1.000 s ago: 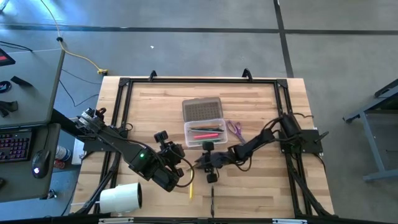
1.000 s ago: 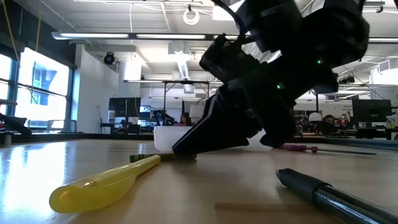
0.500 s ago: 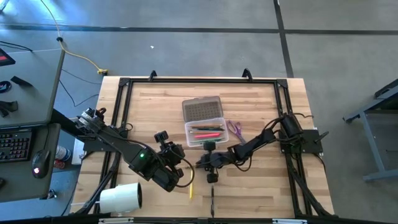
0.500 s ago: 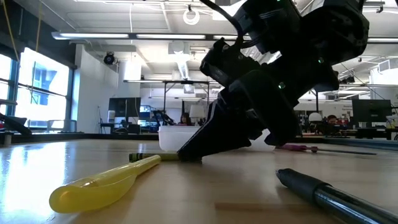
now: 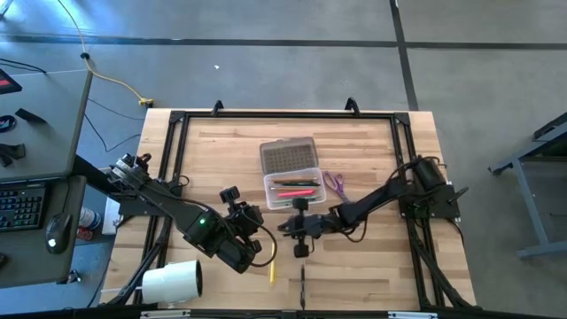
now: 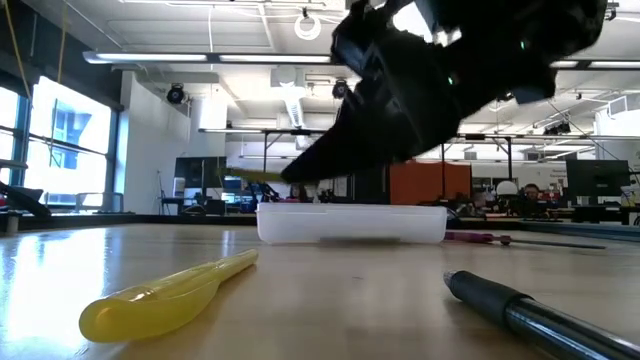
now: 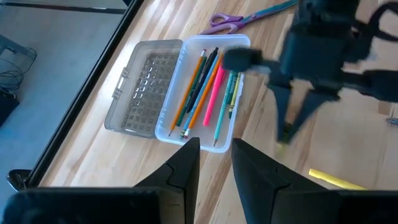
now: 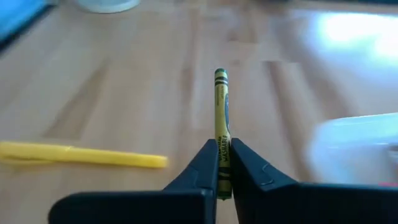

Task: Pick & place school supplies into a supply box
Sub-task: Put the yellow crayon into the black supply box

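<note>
My right gripper (image 5: 285, 228) is shut on a yellow-green crayon (image 8: 221, 112) and holds it above the table, just on the near side of the supply box (image 5: 291, 190). The clear box is open, its ribbed lid (image 5: 287, 157) laid flat toward the far edge, with several pencils and pens (image 7: 208, 87) inside. Purple scissors (image 5: 334, 183) lie flat to the box's right. A yellow pen (image 5: 272, 270) and a dark pen (image 5: 302, 283) lie near the front edge. My left gripper (image 7: 214, 168) stands open, to the left of the crayon, holding nothing. My right gripper pinches the crayon's near end (image 8: 221, 163) between its two fingers. The fingers lie along the crayon, which sticks out ahead of the fingertips (image 8: 206, 160). They come slanting down from the table's right. The crayon hangs lifted clear of the table, roughly level (image 6: 250, 177).
A big white roll (image 5: 173, 282) lies at the near left corner beside my left arm. A black frame (image 5: 266, 115) runs along the table's edges. The yellow pen (image 6: 170, 295) and the dark pen (image 6: 540, 310) lie between the crayon and the front edge.
My right gripper has shut on the crayon, which lay on the table, and has risen with it; the crayon is now lifted clear, higher than the box's rim in the low view. My left arm has kept still.
</note>
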